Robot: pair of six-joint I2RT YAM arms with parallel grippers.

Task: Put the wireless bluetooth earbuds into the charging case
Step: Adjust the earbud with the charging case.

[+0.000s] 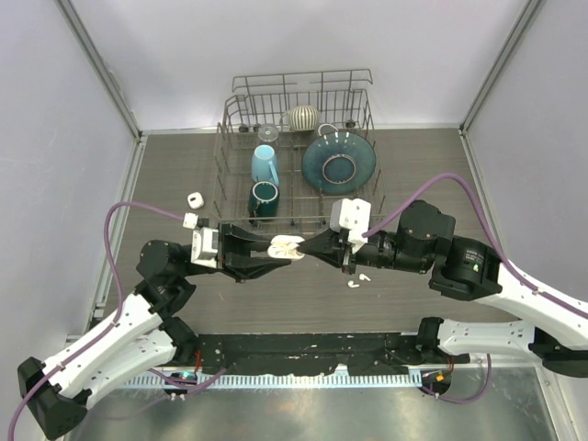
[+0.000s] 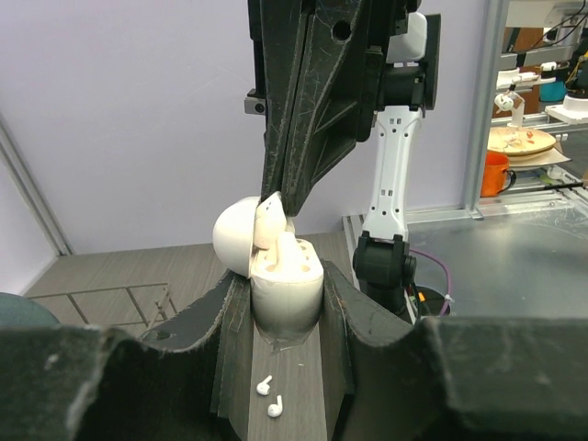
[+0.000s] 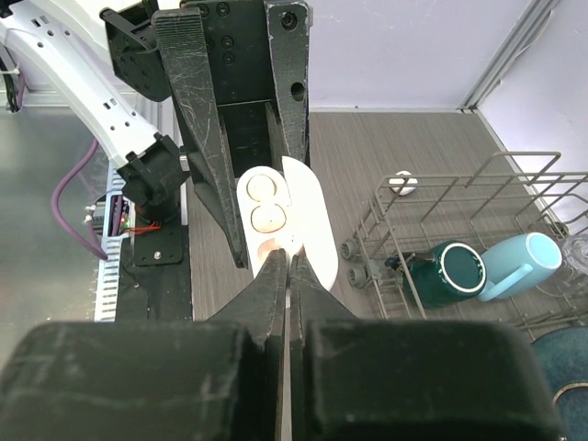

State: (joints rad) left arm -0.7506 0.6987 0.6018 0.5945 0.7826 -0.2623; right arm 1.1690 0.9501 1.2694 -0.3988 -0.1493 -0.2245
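I'm looking down on a dark wood-grain counter (image 1: 184,175) boxed in by pale lilac walls (image 1: 276,46), with a strip of bare metal along the near edge by the arm bases. At the back sits a wire dish rack (image 1: 225,156) with a light blue mug (image 1: 265,163), a dark teal mug (image 1: 263,198) and a dark teal plate (image 1: 338,163) in it. Just left of the rack there's a small white item (image 1: 194,200), too small for me to identify.

Both arms meet mid-counter, just in front of the rack. My left gripper (image 1: 289,250) is clamped on the white case (image 2: 287,292), holding it off the counter with its lid hinged open. My right gripper (image 3: 286,266) comes in from the other side with its fingers pressed together, pinching the top of an earbud (image 2: 268,220) that stands in the mouth of the case. Two loose earbuds (image 2: 264,386) lie on the counter below, close together.

Through the left wrist camera I see a metal post (image 2: 484,101), and beyond it another surface with an orange cup (image 2: 494,173).

The lower part of the case is buried between the left fingers. From above, most of it shows between the grippers. I can't tell how deep the earbud sits, or whether the round wells in the case are filled.
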